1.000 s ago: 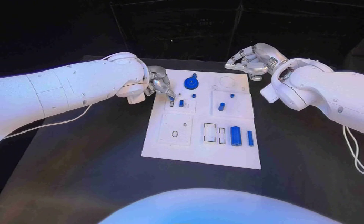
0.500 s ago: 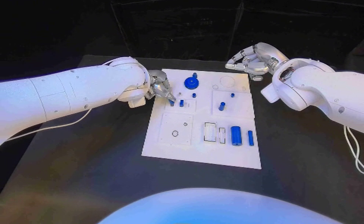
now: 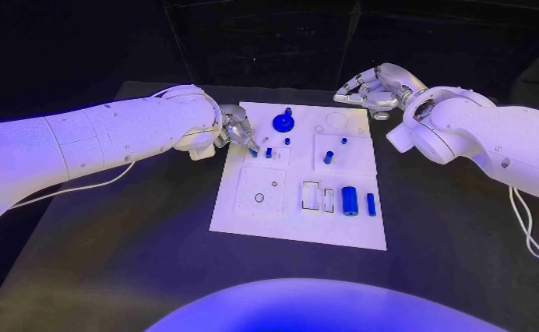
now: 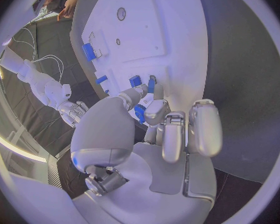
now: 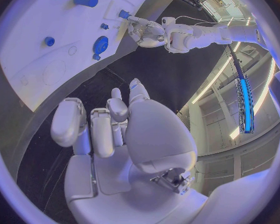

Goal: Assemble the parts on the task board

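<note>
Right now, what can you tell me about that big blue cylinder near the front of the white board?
The big blue cylinder is a smooth, plain-looking piece, the largest of the blue parts. It lies on its side on the white task board, in the near right area, between a black-outlined rectangular slot and a slimmer blue bar. Neither hand touches it.

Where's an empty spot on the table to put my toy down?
The black table is bare in front of the task board and beside its near corners. It's crowded at the board's far end, between the left hand and right hand.
</note>
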### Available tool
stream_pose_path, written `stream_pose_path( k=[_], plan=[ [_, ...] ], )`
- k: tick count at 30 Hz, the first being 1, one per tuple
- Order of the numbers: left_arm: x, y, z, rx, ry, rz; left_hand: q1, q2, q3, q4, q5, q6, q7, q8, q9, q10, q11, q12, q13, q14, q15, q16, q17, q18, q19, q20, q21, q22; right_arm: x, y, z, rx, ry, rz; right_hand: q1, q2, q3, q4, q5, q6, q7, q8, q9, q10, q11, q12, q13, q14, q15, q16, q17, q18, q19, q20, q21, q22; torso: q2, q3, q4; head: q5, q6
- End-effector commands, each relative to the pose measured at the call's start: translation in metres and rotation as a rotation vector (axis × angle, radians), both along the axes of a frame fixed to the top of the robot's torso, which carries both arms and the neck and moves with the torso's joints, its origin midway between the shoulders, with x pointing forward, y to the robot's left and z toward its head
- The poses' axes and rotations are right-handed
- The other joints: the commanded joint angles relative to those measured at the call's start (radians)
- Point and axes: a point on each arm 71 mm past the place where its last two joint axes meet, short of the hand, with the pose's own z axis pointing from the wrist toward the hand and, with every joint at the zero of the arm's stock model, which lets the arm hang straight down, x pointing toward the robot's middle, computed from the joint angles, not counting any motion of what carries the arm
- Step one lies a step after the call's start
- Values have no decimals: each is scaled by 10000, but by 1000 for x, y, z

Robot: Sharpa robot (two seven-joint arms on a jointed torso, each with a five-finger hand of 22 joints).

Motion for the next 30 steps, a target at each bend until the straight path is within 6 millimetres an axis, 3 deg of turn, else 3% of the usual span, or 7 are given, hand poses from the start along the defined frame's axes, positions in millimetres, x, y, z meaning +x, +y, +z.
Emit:
stream_pose_path(
  k=[1,20,30],
  plan=[
    [-2,1,-2,326,194,-130,115,10,1096,-1135,57,73,-20,65,17,71,3,25,-8,1057,-33,31,2634,-10,70,-26,-23,8,0,1,1,47,-31,92,77,14,-54,6,49,-62,6,33,15,-47,-11,60,-3,578,57,-15,253,49,8,13,-13,10,3,0,1,5,-12],
    [-4,2,-3,527,359,-137,118,15,1096,-1133,62,95,-24,74,18,128,-1,111,116,1057,-36,31,2634,-14,76,-29,-11,25,0,0,1,34,-16,66,80,18,-71,16,86,-61,5,37,15,-51,-11,58,-12,580,56,-12,261,50,7,13,-15,7,1,3,2,8,-32],
    [-3,-4,-3,535,353,-180,-245,-52,613,-795,13,343,-218,127,42,245,-129,210,253,1057,-132,31,2634,-24,102,-96,21,88,0,1,1,35,-11,73,80,18,-71,16,86,-61,5,37,15,-51,-11,58,-12,580,56,-12,261,50,7,13,-15,7,4,9,-13,-4,-49]
  ],
)
